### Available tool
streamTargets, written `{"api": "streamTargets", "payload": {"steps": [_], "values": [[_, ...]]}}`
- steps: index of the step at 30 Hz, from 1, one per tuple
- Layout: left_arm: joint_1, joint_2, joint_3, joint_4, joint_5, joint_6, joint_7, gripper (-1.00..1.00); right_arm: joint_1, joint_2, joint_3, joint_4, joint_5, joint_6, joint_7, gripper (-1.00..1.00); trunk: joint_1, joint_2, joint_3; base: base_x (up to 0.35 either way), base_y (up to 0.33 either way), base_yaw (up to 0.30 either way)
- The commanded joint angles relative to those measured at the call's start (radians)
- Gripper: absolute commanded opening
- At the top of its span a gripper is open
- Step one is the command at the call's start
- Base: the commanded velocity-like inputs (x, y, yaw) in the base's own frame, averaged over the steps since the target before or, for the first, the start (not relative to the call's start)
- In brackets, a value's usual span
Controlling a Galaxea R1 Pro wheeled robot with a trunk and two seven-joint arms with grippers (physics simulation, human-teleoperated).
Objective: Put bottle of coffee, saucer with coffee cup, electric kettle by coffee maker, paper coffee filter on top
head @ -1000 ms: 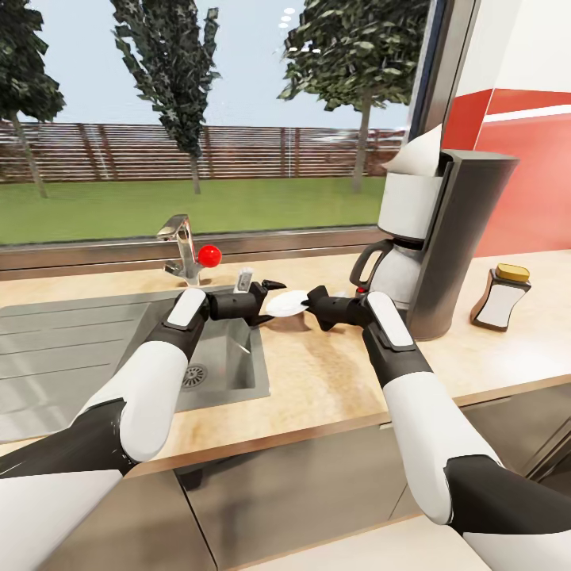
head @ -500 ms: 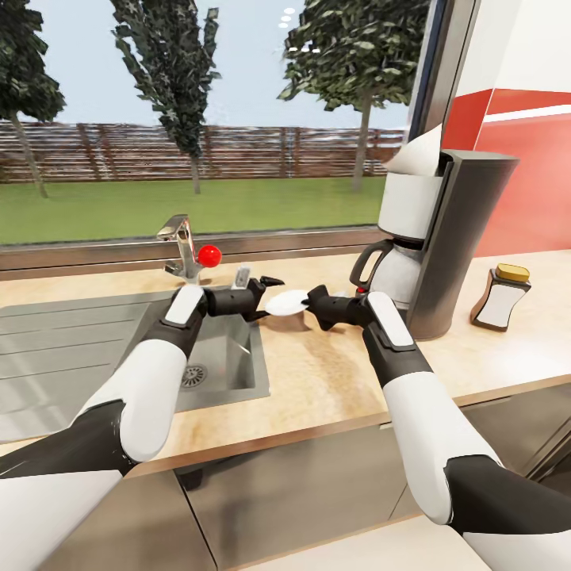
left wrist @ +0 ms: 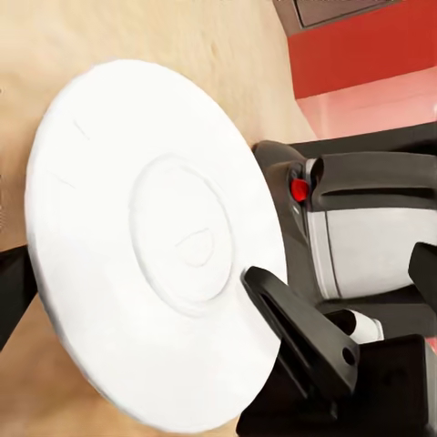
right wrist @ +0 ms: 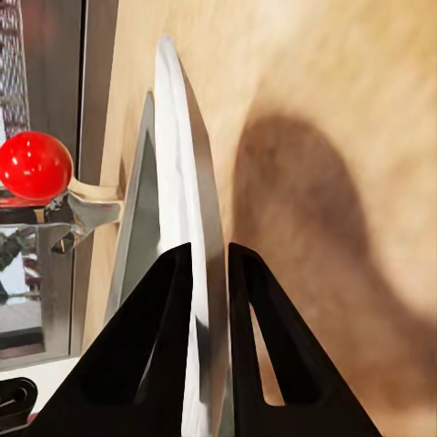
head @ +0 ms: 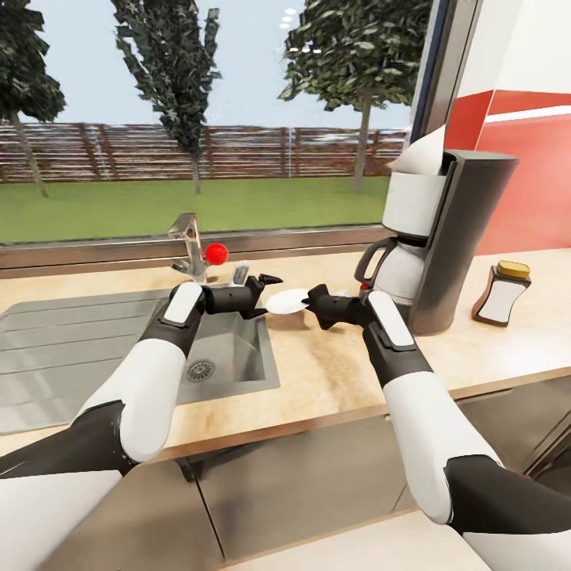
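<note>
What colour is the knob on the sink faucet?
Bright red; the faucet knob shows best in the right wrist view.

Home kitchen, likely: sink [head: 230,361], tap [head: 190,254], coffee maker [head: 444,238], garden window [head: 214,119]

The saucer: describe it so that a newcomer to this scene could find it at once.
Start at the tall coffee maker by the window and look toward the sink. Above the countertop between them, the right claw pinches the saucer's rim. It is the only flat white disc there.

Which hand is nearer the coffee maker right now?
Right. The right hand grips the saucer beside the coffee maker; the left hand is past the saucer, toward the sink.
</note>
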Motion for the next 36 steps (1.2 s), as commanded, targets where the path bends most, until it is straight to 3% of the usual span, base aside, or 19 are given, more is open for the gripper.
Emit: {"api": "streamTargets", "payload": {"steps": [1, 11, 23, 30, 36], "values": [[-0.002, -0.001, 0.011, -0.002, 0.04, 0.005, -0.002, 1.0, 0.0, 0.0, 0.003, 0.003, 0.007, 0.014, -0.008, -1.0, 0.0, 0.0, -0.001, -0.011, 0.021, 0.0], [-0.002, -0.001, 0.008, -0.008, 0.04, 0.006, -0.003, 1.0, 0.0, -0.002, 0.003, 0.002, 0.007, 0.014, -0.008, -1.0, 0.0, 0.0, -0.001, -0.003, 0.11, 0.0], [-0.002, -0.001, 0.01, -0.199, 0.04, 0.01, -0.005, 1.0, 0.0, -0.004, 0.002, 0.001, 0.008, 0.014, -0.008, -1.0, 0.0, 0.0, -0.001, 0.0, 0.008, 0.0], [-0.002, -0.001, 0.011, -0.235, 0.04, 0.011, -0.006, 1.0, 0.0, -0.009, -0.003, 0.0, 0.008, 0.015, -0.01, -1.0, 0.0, 0.0, -0.001, 0.0, 0.0, 0.0], [-0.002, -0.001, 0.004, -0.359, 0.04, 0.02, -0.012, 1.0, 0.0, -0.011, -0.005, -0.003, 0.008, 0.016, -0.01, -1.0, 0.0, 0.0, -0.001, -0.015, 0.0, 0.0]]}}
